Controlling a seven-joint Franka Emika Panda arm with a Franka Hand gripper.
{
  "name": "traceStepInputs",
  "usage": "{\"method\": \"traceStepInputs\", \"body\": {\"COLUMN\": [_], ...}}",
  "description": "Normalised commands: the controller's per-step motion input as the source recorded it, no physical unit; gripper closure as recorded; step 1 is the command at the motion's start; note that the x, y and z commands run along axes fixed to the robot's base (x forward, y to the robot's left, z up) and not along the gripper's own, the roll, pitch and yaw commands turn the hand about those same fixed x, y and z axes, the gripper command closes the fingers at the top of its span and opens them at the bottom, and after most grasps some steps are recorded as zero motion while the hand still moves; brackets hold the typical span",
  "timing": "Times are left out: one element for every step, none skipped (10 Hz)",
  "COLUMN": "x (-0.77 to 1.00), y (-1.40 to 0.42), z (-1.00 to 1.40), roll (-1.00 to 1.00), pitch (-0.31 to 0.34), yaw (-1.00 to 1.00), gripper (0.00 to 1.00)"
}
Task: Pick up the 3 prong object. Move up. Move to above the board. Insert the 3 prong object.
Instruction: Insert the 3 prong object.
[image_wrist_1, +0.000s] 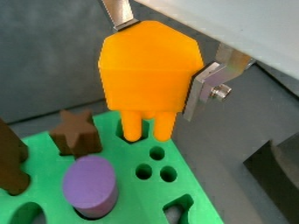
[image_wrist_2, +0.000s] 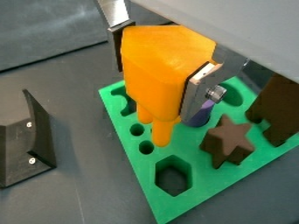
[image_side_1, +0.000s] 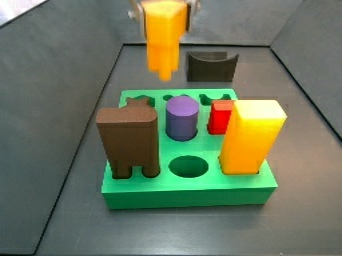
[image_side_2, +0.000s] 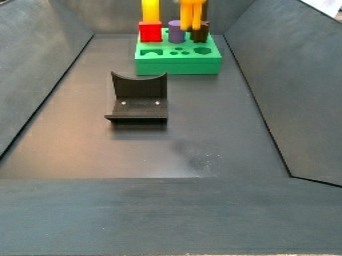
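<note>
My gripper (image_wrist_1: 163, 52) is shut on the 3 prong object (image_wrist_1: 146, 74), an orange block with short legs, held upright between the silver fingers (image_wrist_1: 212, 83). It hangs over the green board (image_wrist_1: 140, 188), with its legs (image_wrist_2: 162, 127) well above the small round holes (image_wrist_1: 156, 154). In a side view the 3 prong object (image_side_1: 162, 38) is over the board's far edge (image_side_1: 187, 190), under the gripper (image_side_1: 163, 10). It also shows above the board (image_side_2: 178, 58) in the side view (image_side_2: 194, 12). The legs do not touch the board.
Standing in the board are a brown block (image_side_1: 127, 140), a purple cylinder (image_side_1: 182, 117), a red piece (image_side_1: 221, 115), a tall yellow-orange block (image_side_1: 251, 135) and a brown star (image_wrist_2: 230, 140). The dark fixture (image_side_2: 136, 98) stands on the floor beside the board.
</note>
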Motion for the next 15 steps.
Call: {"method": "traceStepInputs", "body": {"x": [0.00, 0.00, 0.01, 0.09, 0.29, 0.40, 0.40, 0.35, 0.09, 0.00, -0.09, -0.29, -0.29, -0.17, -0.11], "y": [0.00, 0.00, 0.00, 0.00, 0.06, 0.15, 0.11, 0.05, 0.00, 0.00, 0.00, 0.15, 0.19, 0.17, 0.14], "z": [-0.82, -0.72, -0.66, -0.47, -0.27, -0.02, 0.00, -0.01, -0.13, -0.20, -0.25, -0.28, -0.34, -0.40, -0.46], "roll": [0.16, 0.12, 0.01, 0.00, -0.01, -0.12, -0.18, -0.15, -0.13, -0.14, -0.09, -0.10, -0.13, -0.08, -0.13], "pitch": [-0.011, -0.026, -0.074, -0.029, 0.000, 0.074, 0.084, 0.053, 0.000, -0.020, -0.033, -0.036, -0.051, -0.006, -0.059], "yaw": [-0.39, -0.35, -0.21, 0.00, 0.03, 0.13, 0.18, 0.20, 0.08, 0.00, 0.00, -0.03, -0.09, -0.33, -0.26], "gripper": [1.00, 1.00, 1.00, 1.00, 1.00, 1.00, 1.00, 1.00, 1.00, 1.00, 1.00, 1.00, 1.00, 1.00, 1.00]}}
